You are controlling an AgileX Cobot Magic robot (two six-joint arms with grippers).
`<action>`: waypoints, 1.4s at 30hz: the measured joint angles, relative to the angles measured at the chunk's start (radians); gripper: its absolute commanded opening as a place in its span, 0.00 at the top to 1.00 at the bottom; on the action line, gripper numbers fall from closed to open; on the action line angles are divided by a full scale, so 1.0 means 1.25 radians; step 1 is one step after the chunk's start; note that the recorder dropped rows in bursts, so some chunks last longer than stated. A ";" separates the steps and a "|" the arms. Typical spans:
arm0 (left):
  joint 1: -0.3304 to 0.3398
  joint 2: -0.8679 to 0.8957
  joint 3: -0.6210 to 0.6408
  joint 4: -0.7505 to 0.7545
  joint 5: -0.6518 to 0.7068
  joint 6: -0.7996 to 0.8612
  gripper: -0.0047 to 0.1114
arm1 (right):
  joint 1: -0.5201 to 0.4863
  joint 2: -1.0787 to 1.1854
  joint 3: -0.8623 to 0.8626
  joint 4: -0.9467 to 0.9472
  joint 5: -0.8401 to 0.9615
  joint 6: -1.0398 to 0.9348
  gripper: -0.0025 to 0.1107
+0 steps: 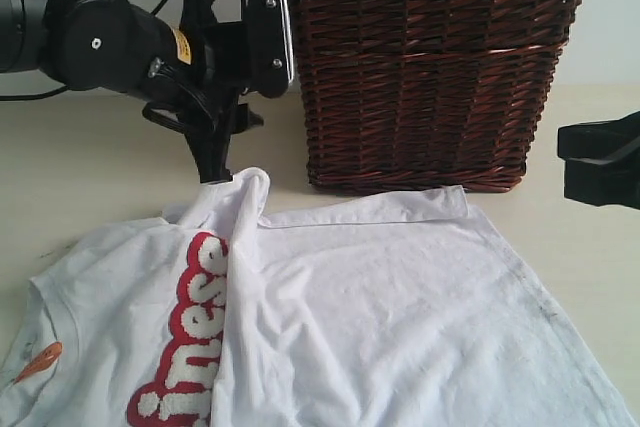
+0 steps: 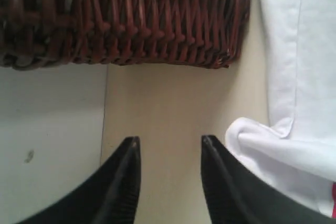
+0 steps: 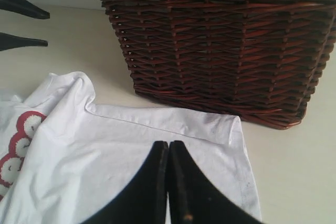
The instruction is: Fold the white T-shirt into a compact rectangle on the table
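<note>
The T-shirt [image 1: 380,287] is lying partly folded on the desk [image 1: 90,167], in front of the basket [image 1: 420,67]. The left tool [image 2: 170,142] is standing narrowly parted and empty, just beside a raised fold. The right tool [image 3: 169,144] is showing closed, empty jaws

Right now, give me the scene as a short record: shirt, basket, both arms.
white T-shirt: lies on the table, one side folded over the middle, fold ridge raised at the basket end
lettering: partly covered by the fold
orange tag: at the collar, exposed
wicker basket: upright behind the shirt
left arm: jaws apart, nothing between them, next to the raised fold
right arm: jaws shut, empty, off to the shirt's right
fold status: not yet a compact rectangle
</note>
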 measured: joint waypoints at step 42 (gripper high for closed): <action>0.190 0.184 -0.112 0.076 0.194 -0.372 0.89 | 0.000 0.000 0.000 0.009 0.005 -0.002 0.98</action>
